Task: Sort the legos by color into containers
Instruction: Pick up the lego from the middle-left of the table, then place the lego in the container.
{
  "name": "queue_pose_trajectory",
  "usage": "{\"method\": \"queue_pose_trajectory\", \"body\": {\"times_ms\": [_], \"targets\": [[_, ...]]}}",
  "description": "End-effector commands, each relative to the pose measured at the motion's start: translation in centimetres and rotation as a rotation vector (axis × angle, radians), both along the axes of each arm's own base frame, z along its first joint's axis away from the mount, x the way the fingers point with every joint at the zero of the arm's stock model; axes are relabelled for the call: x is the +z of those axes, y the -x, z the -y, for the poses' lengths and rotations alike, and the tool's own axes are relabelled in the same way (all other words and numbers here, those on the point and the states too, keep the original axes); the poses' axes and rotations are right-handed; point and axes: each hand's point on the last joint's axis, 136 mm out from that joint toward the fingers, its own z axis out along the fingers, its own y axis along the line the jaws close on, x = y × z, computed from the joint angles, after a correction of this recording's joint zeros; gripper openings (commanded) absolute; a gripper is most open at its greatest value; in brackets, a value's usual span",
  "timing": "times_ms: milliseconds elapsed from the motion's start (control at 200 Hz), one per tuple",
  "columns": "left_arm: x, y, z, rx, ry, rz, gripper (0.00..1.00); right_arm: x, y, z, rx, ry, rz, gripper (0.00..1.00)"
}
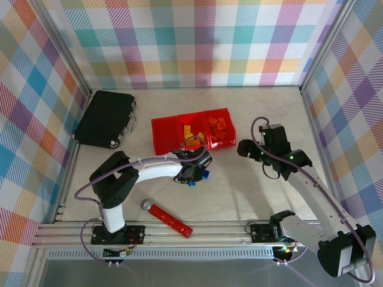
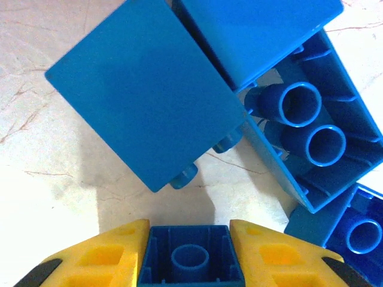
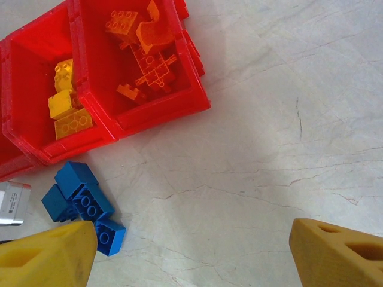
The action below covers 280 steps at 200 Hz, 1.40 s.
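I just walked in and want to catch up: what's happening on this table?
The left gripper is closed on a small blue brick at the blue pile beside the red tray. Yellow bricks and orange bricks already sit in separate bins. The right gripper hangs open over bare table.

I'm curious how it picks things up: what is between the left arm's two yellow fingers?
A small blue brick, hollow side up, sits inside the left gripper, touched on both sides; the left wrist view shows it.
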Motion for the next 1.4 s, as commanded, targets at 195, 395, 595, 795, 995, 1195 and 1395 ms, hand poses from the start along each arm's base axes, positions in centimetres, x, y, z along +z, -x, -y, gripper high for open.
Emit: {"method": "queue_pose_trajectory", "body": {"times_ms": [195,395,595,795,995,1195,1395], "targets": [[8.2,-1.2,-1.2,-0.034,0.060,0.170,0.07,-0.3,-0.6,0.2,-0.024,-0.002,-0.004,0.84],[13.1,-4.0,-4.4,-0.025,-0.055,0.263,0.05,-0.1,-1.1,-0.1,-0.020,-0.009,0.001,0.84],[15.2,-9.5,-9.3,0.090,-0.037,0.322,0.02,-0.6,-1.2,-0.3,-0.013,-0.011,-0.009,0.84],[14.9,-14.9,-11.0,0.117,-0.008,0.306,0.03,-0.7,-1.2,-0.4,-0.010,-0.012,-0.013,0.84],[12.4,-18.9,-12.0,0.151,-0.018,0.260,0.04,-0.4,-1.1,-0.3,-0.008,-0.007,-0.010,0.84],[10.9,-20.7,-12.0,0.156,-0.021,0.234,0.11,-0.4,-0.8,0.1,-0.008,0.018,-0.005,0.84],[11.8,-20.2,-11.9,0.169,0.026,0.276,0.43,-0.5,-0.9,0.1,-0.009,0.017,-0.009,0.84]]}}
